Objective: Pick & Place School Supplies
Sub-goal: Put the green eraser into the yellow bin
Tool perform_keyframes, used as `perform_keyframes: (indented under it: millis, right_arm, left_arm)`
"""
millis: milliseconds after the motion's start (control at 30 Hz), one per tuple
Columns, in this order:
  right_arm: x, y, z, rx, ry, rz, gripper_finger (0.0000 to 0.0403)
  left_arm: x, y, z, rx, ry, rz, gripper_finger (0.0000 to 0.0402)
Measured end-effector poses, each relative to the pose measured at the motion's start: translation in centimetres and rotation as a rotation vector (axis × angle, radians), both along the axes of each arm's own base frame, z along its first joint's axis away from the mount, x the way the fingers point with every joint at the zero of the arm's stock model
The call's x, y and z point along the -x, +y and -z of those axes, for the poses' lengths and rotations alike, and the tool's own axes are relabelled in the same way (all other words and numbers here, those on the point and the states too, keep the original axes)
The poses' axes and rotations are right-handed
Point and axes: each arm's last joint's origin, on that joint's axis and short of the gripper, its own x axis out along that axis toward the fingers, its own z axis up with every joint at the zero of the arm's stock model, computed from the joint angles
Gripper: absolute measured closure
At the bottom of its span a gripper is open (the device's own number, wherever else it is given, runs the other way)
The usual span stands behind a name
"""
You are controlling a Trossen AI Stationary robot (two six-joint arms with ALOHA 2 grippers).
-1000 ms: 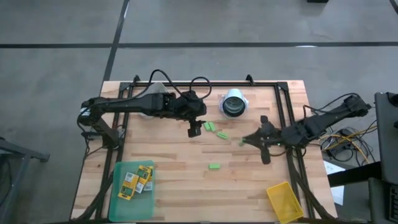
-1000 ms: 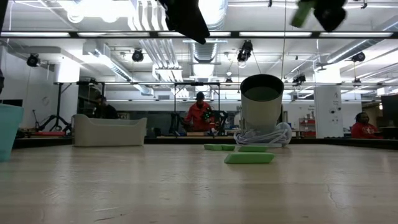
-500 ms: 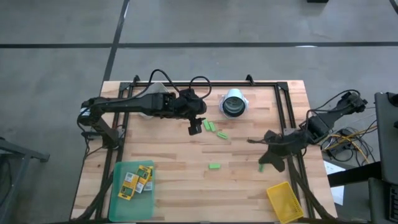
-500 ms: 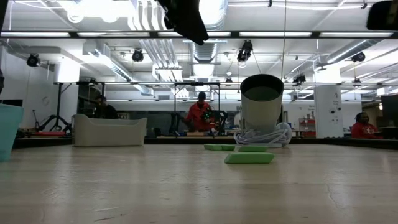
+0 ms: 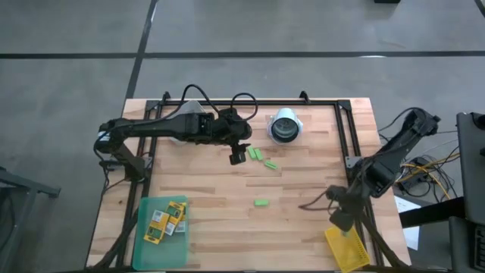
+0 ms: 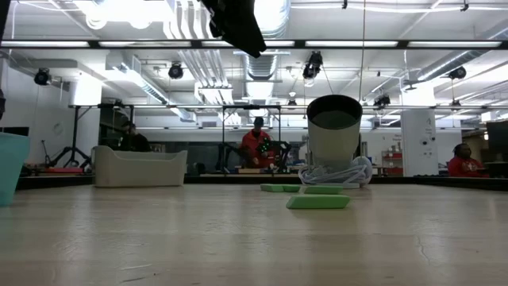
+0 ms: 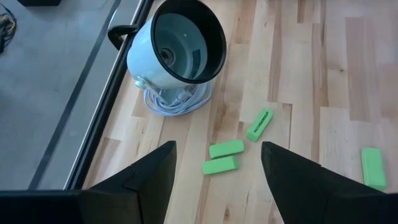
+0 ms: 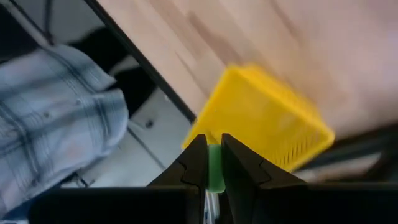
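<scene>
The right gripper (image 5: 342,221) clenches a light-green eraser block (image 8: 215,168) just above the yellow bin (image 5: 347,246) at the counter's (image 5: 303,220) near right corner. The left gripper (image 5: 238,156) hangs spread wide over three more blocks (image 7: 226,149) far on the counter, beside a pale cup (image 5: 285,126).

left arm (image 5: 163,129): dark, matte links, with a pale grey patch on the forearm section
left arm cables: black loops arching over the wrist end
left gripper (image 7: 214,171): two broad black fingers with angular, tapering tips
right arm (image 5: 390,155): dark jointed links, thin black cable trailing at its base
right gripper (image 8: 211,163): two narrow black fingers with stepped, notched inner edges
</scene>
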Motion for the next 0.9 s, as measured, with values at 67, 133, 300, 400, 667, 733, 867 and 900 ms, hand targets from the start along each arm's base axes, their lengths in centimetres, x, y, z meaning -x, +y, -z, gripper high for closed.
perform_keyframes:
  millis: [67, 133, 300, 400, 667, 733, 867, 900]
  right_arm:
    - [0.1, 0.8, 0.4, -0.011, 0.064, -0.009, 0.0369]
    - [0.2, 1.7, 0.8, -0.019, 0.104, -0.028, 0.0369]
    - [-0.1, 3.8, 2.4, 0.015, 0.133, -0.086, 0.0369]
    - [-0.7, 4.8, 3.6, 0.042, 0.137, -0.12, 0.0369]
    - [-2.1, 6.7, 6.9, 0.111, 0.159, -0.214, 0.0369]
    - [-2.3, 7.0, 7.7, 0.125, 0.189, -0.23, 0.0369]
    - [-2.5, 7.3, 8.8, 0.152, 0.229, -0.235, 0.0369]
    - [-2.5, 7.3, 8.9, 0.157, 0.235, -0.235, 0.0369]
  left_arm:
    - [0.0, 0.0, 0.0, -0.001, 0.0, -0.001, 0.0161]
    - [0.0, 0.0, 0.0, -0.002, 0.0, -0.001, 0.0161]
    - [0.0, 0.1, 0.0, -0.007, 0.0, -0.005, 0.0161]
    - [0.0, 0.2, 0.0, -0.011, 0.001, -0.012, 0.0161]
    - [0.0, 0.3, 0.0, -0.014, 0.001, -0.016, 0.0161]
    - [0.0, 0.3, 0.0, -0.014, 0.001, -0.016, 0.0161]
    - [0.0, 0.3, 0.0, -0.014, 0.001, -0.016, 0.0161]
    - [0.0, 0.3, 0.0, -0.014, 0.001, -0.016, 0.0161]
